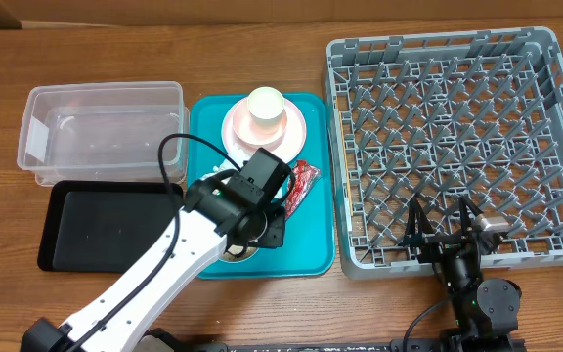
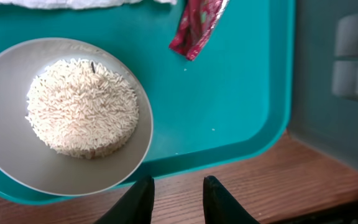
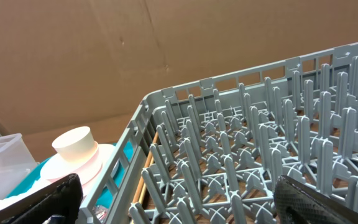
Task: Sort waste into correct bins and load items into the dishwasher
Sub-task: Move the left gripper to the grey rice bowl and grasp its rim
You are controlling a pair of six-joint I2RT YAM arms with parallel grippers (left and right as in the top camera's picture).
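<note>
A whitish-grey bowl (image 2: 5, 155) holding a mound of white rice (image 2: 79, 109) sits at the near edge of the teal tray (image 2: 241, 93). A red wrapper (image 2: 197, 28) lies beyond it, and a white napkin (image 2: 73, 3) shows at the top edge. My left gripper (image 2: 178, 186) hovers just right of the bowl over the teal tray, open a little with nothing between its fingers. A cream cup (image 1: 265, 110) stands upside down on a pink plate (image 1: 296, 127). My right gripper (image 3: 188, 202) is open wide above the front of the grey dish rack (image 1: 457, 147).
The clear tub (image 1: 101, 132) stands at the back left, with the black tray (image 1: 106, 225) in front of it. The left arm (image 1: 154, 269) crosses the front of the teal tray and hides most of the bowl from overhead.
</note>
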